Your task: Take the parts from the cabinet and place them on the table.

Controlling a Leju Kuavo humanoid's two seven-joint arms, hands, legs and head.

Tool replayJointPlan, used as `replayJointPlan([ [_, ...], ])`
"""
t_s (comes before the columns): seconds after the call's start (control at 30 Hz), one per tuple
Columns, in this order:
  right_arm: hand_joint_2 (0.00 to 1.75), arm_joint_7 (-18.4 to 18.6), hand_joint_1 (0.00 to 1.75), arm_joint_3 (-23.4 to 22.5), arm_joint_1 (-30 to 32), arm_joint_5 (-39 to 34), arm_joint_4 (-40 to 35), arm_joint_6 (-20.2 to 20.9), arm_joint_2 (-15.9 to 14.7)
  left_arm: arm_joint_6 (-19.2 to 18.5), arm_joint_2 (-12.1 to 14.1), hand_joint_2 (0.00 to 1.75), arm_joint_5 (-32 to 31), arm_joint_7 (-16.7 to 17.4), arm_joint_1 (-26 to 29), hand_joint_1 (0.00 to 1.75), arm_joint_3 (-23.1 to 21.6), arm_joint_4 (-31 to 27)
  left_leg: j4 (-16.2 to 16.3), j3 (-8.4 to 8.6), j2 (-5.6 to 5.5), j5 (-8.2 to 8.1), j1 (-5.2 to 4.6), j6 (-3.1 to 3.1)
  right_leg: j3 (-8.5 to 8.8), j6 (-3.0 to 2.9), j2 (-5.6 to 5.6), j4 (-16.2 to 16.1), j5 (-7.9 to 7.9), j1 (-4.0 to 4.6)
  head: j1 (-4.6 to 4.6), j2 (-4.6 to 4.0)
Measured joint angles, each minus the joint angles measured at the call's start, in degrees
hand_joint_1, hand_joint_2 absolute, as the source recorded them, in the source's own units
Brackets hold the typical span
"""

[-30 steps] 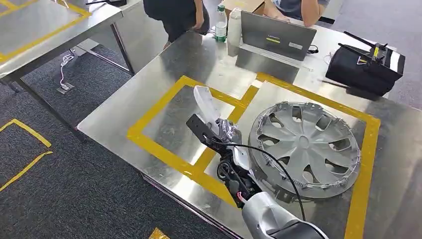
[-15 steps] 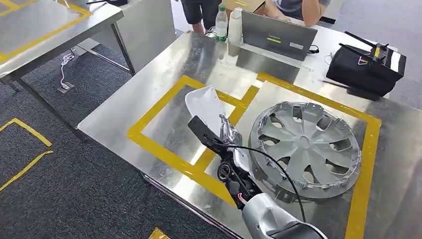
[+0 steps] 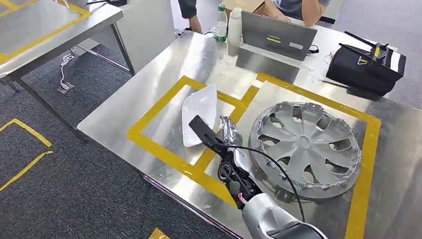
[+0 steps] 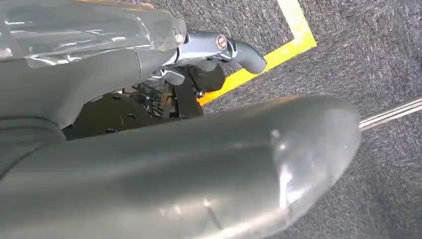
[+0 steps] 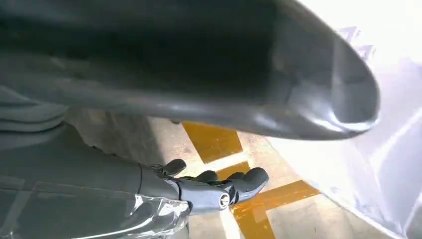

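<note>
A white plastic part (image 3: 199, 112) lies flat on the steel table (image 3: 164, 74), inside the left yellow-taped square. My right hand (image 3: 228, 133) hovers just beside its near edge, over the yellow tape between the two squares. In the right wrist view its fingers (image 5: 234, 186) stand apart from the thumb with nothing between them, and the white part (image 5: 383, 164) lies beyond them. A grey wheel cover (image 3: 306, 144) rests in the right square. My left hand (image 4: 124, 74) hangs over the carpet, its fingers (image 4: 234, 47) holding nothing.
A laptop (image 3: 278, 35), a bottle (image 3: 221, 22) and a black bag with handles (image 3: 368, 67) stand along the table's far side, where people (image 3: 298, 7) are. A second steel table (image 3: 35, 25) stands at the left, across dark carpet.
The white part, held upright above the left square a second ago, has tipped over and now lies flat on the table. A person at the far edge has moved away.
</note>
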Motion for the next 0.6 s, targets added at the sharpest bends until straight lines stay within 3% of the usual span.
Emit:
replayJointPlan([
  [0.3, 0.00, -7.6, 0.00, 3.8, -3.9, -14.4, -0.7, -4.4, 0.0, 0.5, -0.3, 0.00, -0.2, -0.3, -0.1, 0.00, 0.6, 0.0, 0.0, 0.00, -0.01, 0.01, 0.00, 0.00, 0.01, 0.00, 0.00, 0.0, 0.00, 0.00, 0.02, 0.00],
  [0.4, 0.00, -10.9, 0.00, 4.9, -6.4, -15.9, -1.4, -7.1, 0.0, -0.2, -0.4, 0.00, -0.8, -0.7, -0.1, 0.00, 0.6, 0.0, 0.0, 0.00, 0.01, 0.01, 0.00, 0.00, 0.01, 0.01, 0.00, 0.0, 0.01, 0.00, 0.00, 0.00],
  [0.6, 0.00, -15.4, 0.00, 4.9, -10.3, -16.7, -3.3, -8.3, -0.1, -2.1, -0.4, 0.00, -2.3, -1.5, 0.0, 0.00, 0.5, 0.0, 0.0, 0.00, 0.00, 0.01, 0.00, 0.00, 0.00, 0.01, 0.00, 0.0, 0.01, 0.00, 0.00, 0.00],
])
